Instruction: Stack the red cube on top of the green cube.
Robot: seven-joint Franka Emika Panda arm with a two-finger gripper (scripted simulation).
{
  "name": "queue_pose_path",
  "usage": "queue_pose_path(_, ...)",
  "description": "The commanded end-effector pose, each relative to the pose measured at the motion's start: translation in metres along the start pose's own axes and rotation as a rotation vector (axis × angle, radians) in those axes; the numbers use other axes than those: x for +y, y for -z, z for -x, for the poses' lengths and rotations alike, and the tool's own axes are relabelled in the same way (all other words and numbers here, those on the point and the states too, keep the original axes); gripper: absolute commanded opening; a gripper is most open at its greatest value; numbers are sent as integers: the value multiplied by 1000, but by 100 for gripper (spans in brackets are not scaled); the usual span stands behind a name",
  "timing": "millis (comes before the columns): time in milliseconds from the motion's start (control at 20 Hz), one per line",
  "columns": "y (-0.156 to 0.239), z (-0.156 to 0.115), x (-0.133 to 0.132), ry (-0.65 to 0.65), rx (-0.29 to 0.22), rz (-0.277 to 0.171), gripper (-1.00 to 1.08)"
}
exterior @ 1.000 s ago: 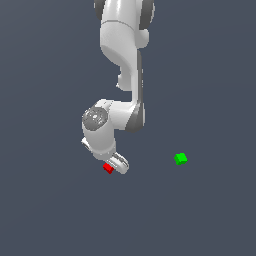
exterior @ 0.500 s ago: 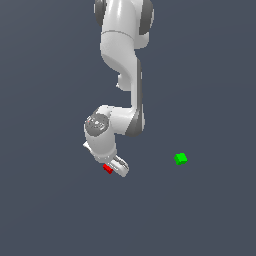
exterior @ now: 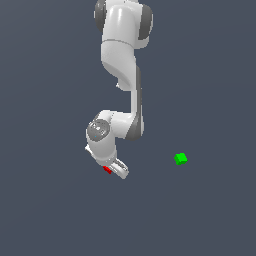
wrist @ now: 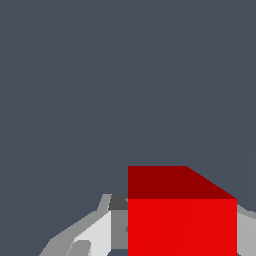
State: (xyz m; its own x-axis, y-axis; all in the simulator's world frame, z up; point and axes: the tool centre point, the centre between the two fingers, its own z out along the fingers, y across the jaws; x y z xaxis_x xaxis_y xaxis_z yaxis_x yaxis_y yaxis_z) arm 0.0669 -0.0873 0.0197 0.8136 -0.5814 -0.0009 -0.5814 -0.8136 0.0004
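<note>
The red cube (exterior: 106, 170) shows only as a small sliver beside my gripper (exterior: 116, 170), low in the exterior view and left of centre. In the wrist view the red cube (wrist: 182, 225) fills the space between my fingers. One finger's pad (wrist: 118, 220) sits against one side of it and the other finger (wrist: 246, 232) against the opposite side. The gripper (wrist: 182, 220) is shut on it. The green cube (exterior: 180, 159) lies alone on the floor, well off to the exterior view's right. It is out of the wrist view.
The floor is a plain dark grey surface with nothing else on it in view. My white arm (exterior: 122, 60) comes down from the top of the exterior view above the gripper.
The wrist and gripper have sunk a little onto the red cube. The red cube and the green cube stay where they were.
</note>
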Motion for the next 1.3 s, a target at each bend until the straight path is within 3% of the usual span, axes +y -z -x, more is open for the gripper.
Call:
queue_pose_path(0, 0, 0, 0, 0, 1, 0, -100)
queue_pose_path(650, 7, 0, 0, 0, 0, 0, -100)
queue_pose_path(1250, 80, 1, 0, 0, 0, -1, -100)
